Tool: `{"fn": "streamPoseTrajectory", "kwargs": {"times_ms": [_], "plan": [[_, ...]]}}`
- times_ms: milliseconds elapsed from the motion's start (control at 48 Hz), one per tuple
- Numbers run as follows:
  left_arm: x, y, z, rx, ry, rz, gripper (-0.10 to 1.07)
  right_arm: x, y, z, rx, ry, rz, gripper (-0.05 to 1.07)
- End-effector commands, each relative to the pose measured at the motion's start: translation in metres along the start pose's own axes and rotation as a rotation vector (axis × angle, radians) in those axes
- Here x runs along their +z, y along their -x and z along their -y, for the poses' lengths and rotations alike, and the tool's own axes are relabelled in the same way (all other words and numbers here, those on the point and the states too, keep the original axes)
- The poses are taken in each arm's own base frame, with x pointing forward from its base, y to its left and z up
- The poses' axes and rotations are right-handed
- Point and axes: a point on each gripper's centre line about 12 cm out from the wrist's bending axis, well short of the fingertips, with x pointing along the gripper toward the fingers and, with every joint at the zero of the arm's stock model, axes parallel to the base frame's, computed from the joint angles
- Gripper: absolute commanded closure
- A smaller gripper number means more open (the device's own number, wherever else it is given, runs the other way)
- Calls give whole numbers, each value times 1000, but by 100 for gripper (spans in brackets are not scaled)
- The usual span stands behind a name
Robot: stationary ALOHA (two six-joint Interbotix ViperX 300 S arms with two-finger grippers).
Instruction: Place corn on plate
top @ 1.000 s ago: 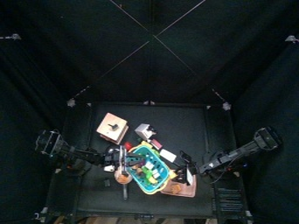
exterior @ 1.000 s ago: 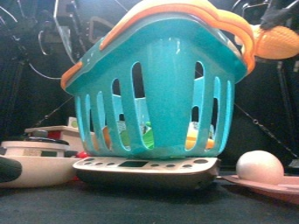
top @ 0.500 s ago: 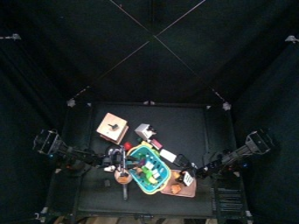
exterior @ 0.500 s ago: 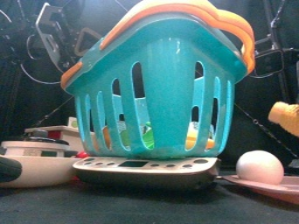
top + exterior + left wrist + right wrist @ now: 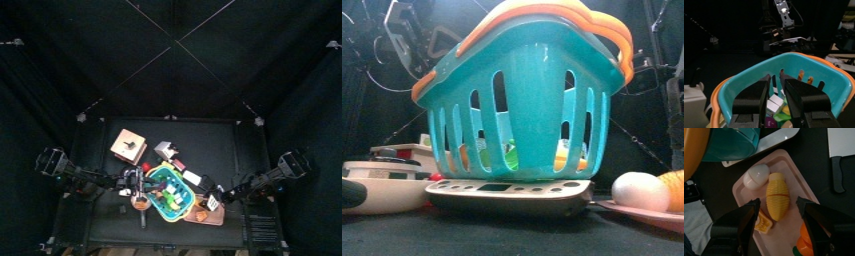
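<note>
black curtains enclose a small crowded table (image 5: 201, 140), where the corn (image 5: 777, 203) is seen lying on the pink plate (image 5: 799, 187), touching a white egg (image 5: 756, 174) at its 11 o'clock. the right gripper (image 5: 779, 217) is held wide open around the corn, gripping nothing. the left gripper (image 5: 780, 91) is partly open at the teal basket.

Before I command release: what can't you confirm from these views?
- Front view: corn cut off by the picture's edge; right gripper out of frame.
- Top view: plate too small to judge.
- Left wrist view: shows the basket and its contents, not the corn.
</note>
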Motion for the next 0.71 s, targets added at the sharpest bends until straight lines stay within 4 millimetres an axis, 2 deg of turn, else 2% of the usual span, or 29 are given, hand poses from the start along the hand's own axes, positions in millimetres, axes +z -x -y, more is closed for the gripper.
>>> {"fn": "streamPoseTrajectory", "kwargs": {"times_ms": [0, 167, 312, 458, 688], "plan": [[19, 4, -5, 15, 14, 63, 31, 6, 4, -9, 31, -10, 16, 8], [44, 26, -24, 65, 53, 153, 31, 9, 9, -16, 62, -15, 24, 8], [42, 37, -32, 104, 87, 152, 31, 13, 15, -24, 94, -14, 37, 8], [38, 38, -35, 114, 88, 136, 31, 16, 19, -31, 120, -16, 48, 8], [36, 39, -36, 117, 85, 127, 31, 14, 45, -44, 225, 16, 65, 8]]}}
